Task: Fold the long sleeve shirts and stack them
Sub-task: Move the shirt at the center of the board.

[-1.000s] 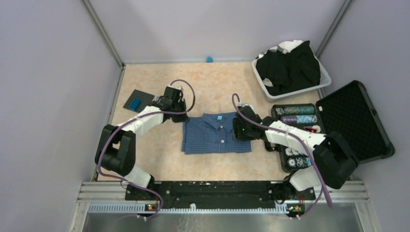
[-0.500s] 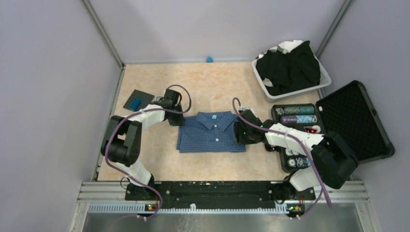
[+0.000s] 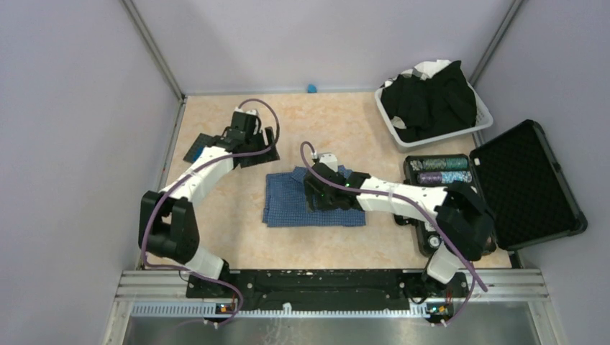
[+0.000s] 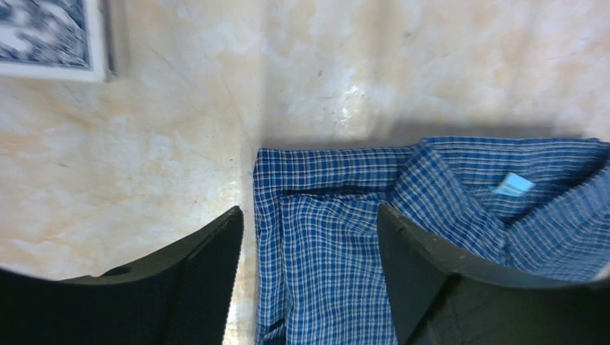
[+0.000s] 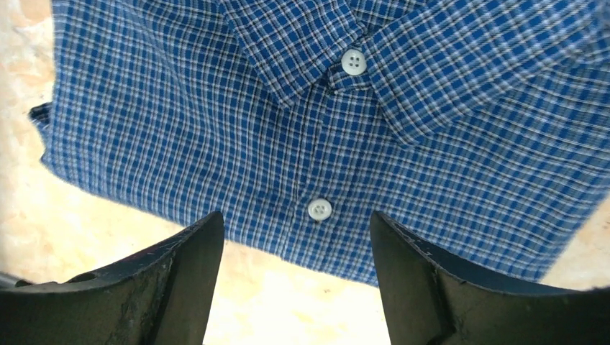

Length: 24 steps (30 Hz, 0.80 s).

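Left pincer (image 4: pixel 308 215) hangs spread above the far left corner of the blue checked shirt (image 3: pixel 284 210). The right pincer (image 5: pixel 295 219), also spread, hovers over its buttoned front. The shirt lies folded square, collar up, on the worktop (image 3: pixel 216 230). A second ago both pincers flanked its side edges. Far right of it, black shirts (image 3: pixel 431 97) fill a basket (image 3: pixel 442 135), near an open hard case (image 3: pixel 529 180).
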Motion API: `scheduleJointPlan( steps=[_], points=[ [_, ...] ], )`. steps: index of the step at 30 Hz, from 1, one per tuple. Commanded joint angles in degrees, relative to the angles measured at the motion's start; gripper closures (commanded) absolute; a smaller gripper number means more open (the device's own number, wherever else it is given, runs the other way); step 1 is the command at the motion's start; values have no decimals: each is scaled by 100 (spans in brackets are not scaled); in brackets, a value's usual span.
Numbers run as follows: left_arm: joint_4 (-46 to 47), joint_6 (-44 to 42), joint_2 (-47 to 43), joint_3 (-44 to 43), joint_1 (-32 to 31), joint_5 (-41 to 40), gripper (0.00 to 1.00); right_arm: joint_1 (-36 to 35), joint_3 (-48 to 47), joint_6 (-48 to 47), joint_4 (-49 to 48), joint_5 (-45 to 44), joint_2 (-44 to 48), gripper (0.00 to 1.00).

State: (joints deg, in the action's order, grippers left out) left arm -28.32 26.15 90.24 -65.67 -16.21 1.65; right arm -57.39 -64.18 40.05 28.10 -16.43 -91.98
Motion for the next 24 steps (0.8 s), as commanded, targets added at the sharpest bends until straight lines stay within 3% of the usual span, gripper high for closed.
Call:
scheduleJointPlan(
  steps=[1,12,24],
  points=[
    [-247,-220,-812,-376,47,-80,17,-80,-425,368,-66,-224,-486,27],
    [-183,-239,-1621,-342,47,581,10,-174,-873,627,2,-341,-1858,24],
    [-139,-329,-1888,-326,47,1068,7,1381,-2330,-528,-145,-15,-3001,21]
  ],
)
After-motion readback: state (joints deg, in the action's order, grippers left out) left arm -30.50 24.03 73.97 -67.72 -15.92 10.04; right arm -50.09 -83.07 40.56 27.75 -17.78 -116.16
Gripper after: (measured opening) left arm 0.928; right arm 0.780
